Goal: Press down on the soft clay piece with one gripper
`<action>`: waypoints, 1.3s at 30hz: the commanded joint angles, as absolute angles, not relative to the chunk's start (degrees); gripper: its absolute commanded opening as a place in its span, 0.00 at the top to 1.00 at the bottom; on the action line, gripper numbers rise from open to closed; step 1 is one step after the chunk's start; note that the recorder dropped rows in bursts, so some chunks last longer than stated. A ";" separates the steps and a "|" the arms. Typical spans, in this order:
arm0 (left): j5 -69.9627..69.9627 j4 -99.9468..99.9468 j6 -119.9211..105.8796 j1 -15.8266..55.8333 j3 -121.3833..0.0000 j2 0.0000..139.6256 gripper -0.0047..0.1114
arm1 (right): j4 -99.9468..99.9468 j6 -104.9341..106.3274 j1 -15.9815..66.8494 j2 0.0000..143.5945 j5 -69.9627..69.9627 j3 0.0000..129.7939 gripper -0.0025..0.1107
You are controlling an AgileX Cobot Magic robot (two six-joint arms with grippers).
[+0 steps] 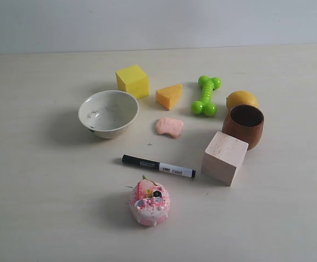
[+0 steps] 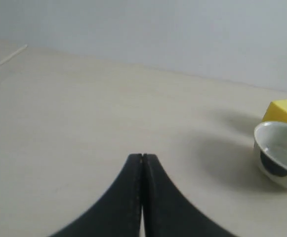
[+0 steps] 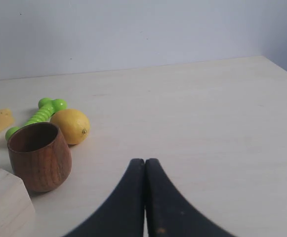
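The soft clay piece (image 1: 169, 126), a small flat salmon-pink lump, lies on the table near the middle of the exterior view, just below the orange wedge (image 1: 169, 96). Neither arm shows in the exterior view. My left gripper (image 2: 142, 157) is shut with nothing in it, over bare table, with the white bowl (image 2: 280, 154) off to one side. My right gripper (image 3: 144, 161) is shut and empty too, beside the wooden cup (image 3: 38, 155). The clay is out of both wrist views.
Around the clay stand a white bowl (image 1: 108, 113), yellow cube (image 1: 132, 81), green dumbbell toy (image 1: 206, 95), lemon (image 1: 242, 100), wooden cup (image 1: 244, 125), pale wooden block (image 1: 224, 158), black-and-white marker (image 1: 158, 166) and pink-and-white cake toy (image 1: 149, 202).
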State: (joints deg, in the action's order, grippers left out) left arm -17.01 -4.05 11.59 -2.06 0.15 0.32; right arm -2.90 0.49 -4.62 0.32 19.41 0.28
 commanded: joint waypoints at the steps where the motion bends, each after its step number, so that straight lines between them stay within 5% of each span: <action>1: -6.96 -4.34 12.17 -1.73 0.00 0.00 0.96 | -2.91 0.43 -4.94 0.00 19.11 0.00 0.98; 8: 2.91 -4.34 12.59 -1.73 0.00 0.00 0.96 | -2.91 0.43 -4.94 0.00 19.11 0.00 0.98; 39: 1.20 -4.34 12.33 -1.73 0.00 0.00 0.96 | -2.91 0.43 -4.94 0.00 19.11 0.00 0.98</action>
